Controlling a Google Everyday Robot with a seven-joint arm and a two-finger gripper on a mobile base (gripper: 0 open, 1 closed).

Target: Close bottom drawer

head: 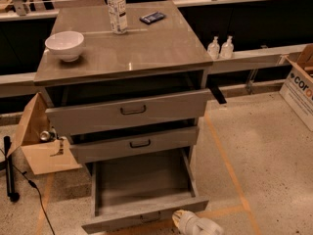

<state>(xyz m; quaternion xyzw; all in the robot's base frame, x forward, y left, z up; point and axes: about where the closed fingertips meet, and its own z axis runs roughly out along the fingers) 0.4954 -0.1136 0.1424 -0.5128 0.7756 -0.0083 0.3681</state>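
- Grey bottom drawer (pixel 142 180) sits at the lower centre of the frame, pulled far out of the cabinet (pixel 122 58), with its long shallow tray showing from above.
- Its slim front panel (pixel 122 220) runs along the bottom edge of the frame, and the small dark handle (pixel 149 218) is at the panel's centre.
- A white gripper (pixel 183 220) is at the very bottom of the frame, just right of that handle and close against the front panel. It is closed, but I cannot tell whether it has hold of anything.
- Above, the middle drawer (pixel 139 143) and the tall top drawer (pixel 132 110) each stand slightly out.
- On the cabinet top, a white bowl (pixel 64 44) sits at the left, a clear bottle (pixel 116 6) stands at the back, and a dark flat object (pixel 152 17) lies just right of it.
- Two small bottles (pixel 220 48) stand on the ledge at the upper right.
- An open cardboard box (pixel 39 141) lies on the floor at the left, and another box (pixel 301 84) is at the right edge.
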